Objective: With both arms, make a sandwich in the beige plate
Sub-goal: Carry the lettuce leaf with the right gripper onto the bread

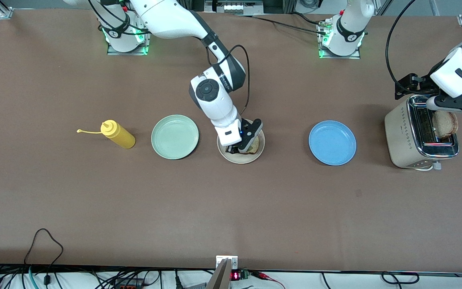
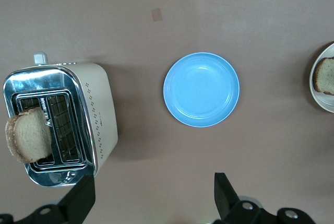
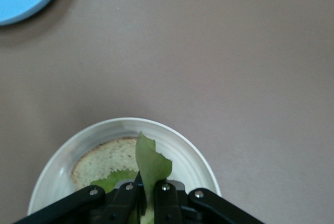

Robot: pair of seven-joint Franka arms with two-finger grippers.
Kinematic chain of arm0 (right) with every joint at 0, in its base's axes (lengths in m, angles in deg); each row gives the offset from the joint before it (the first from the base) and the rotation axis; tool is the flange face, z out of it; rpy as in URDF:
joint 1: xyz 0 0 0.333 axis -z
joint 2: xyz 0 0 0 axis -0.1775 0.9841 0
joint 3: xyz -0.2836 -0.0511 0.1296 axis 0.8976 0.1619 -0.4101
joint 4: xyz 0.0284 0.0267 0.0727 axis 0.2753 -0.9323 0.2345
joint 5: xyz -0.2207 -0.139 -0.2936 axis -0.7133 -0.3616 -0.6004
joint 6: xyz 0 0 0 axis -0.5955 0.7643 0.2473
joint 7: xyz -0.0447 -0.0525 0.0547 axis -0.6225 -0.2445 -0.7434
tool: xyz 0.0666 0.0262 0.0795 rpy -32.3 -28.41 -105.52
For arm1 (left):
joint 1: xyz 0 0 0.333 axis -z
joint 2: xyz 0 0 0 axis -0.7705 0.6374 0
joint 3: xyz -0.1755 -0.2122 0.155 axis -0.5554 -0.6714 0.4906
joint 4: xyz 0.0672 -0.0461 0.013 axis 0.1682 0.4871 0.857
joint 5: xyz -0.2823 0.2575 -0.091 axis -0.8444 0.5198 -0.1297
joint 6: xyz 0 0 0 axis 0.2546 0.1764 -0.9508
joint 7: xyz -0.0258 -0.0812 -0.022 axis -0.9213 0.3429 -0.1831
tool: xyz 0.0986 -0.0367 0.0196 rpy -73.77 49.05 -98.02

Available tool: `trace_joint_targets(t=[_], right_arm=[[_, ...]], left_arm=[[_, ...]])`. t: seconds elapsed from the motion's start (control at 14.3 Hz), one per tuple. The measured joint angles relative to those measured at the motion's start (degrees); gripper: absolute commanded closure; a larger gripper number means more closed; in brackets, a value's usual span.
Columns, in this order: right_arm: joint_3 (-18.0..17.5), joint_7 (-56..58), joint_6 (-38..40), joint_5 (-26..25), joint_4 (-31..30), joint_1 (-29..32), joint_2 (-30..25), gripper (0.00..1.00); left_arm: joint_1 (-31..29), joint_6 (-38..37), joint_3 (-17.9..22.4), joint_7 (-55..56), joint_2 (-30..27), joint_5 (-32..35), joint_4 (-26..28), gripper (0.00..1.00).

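The right gripper (image 1: 237, 149) is low over the beige plate (image 1: 252, 158), its fingers (image 3: 130, 190) pinched together on a green lettuce leaf (image 3: 151, 164). The leaf hangs over one bread slice (image 3: 104, 158) that lies flat in the plate, pale with a brown crust. In the right wrist view the leaf's tip points toward 12 o'clock, and more green shows under the fingers on the slice. So the sandwich is only partly built: one slice and the lettuce at the plate.

In the front view the beige plate sits mid-table. The mint plate (image 1: 175, 137) lies at its 9 o'clock, toward the right arm's end, and a yellow squeeze bottle (image 1: 118, 134) lies on its side farther along the same way, nozzle pointing away from the plates. The blue plate (image 1: 332, 143) lies at the beige plate's 3 o'clock, toward the left arm's end.

The toaster (image 1: 405, 134) stands at the blue plate's 3 o'clock, near the table's edge. A second bread slice (image 1: 445, 124) stands upright in one of its slots, half out.

The left gripper (image 2: 154, 195) hovers over the table between toaster and blue plate in its wrist view, close above the toaster in the front view. Its fingers (image 2: 224, 192) are spread wide apart and hold nothing.
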Motion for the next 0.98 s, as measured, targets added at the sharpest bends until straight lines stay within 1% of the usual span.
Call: trace_joint_targets(t=[0.07,0.42,0.7,0.84,0.98], right_arm=[[-0.06,-0.38,-0.54,0.00,0.00,-0.22,0.19,0.00],[0.01,-0.77,-2.85,0.00,0.24,-0.13,0.63,0.00],[0.10,-3.21,-2.86,0.22,1.52,1.41,-0.53,0.00],[0.11,-4.47,-1.07,0.22,1.87,2.66,-2.39,0.00],[0.18,-4.81,4.05,0.17,2.05,5.35,-5.24,0.00]], left_arm=[[0.00,0.00,0.00,0.00,0.00,0.00,0.00,0.00],[0.00,0.00,0.00,0.00,0.00,0.00,0.00,0.00],[0.00,0.00,0.00,0.00,0.00,0.00,0.00,0.00],[-0.01,0.00,0.00,0.00,0.00,0.00,0.00,0.00],[-0.01,0.00,0.01,0.00,0.00,0.00,0.00,0.00]])
